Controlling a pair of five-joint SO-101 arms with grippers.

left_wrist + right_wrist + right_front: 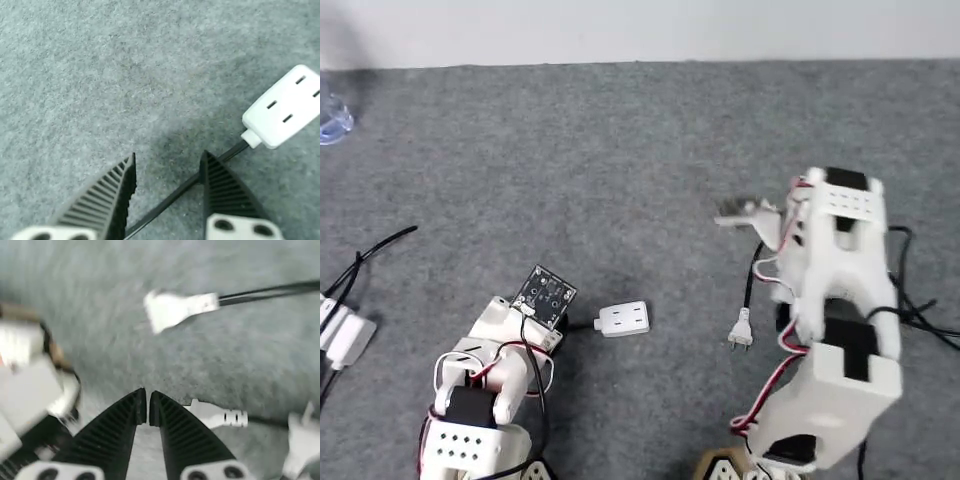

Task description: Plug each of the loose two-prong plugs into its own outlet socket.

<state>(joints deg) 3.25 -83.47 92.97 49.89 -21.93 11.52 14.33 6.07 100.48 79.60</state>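
Lying just beyond released left claw [168,157], outlet socket [285,107], plug [217,416] beside clenched empty right claw [148,395]

We are finding no text, label, number or sign that we can read. The white outlet socket [285,105] is showing us only plain slots, and any marking on the dark board [545,293] atop the left arm is too small to make out.
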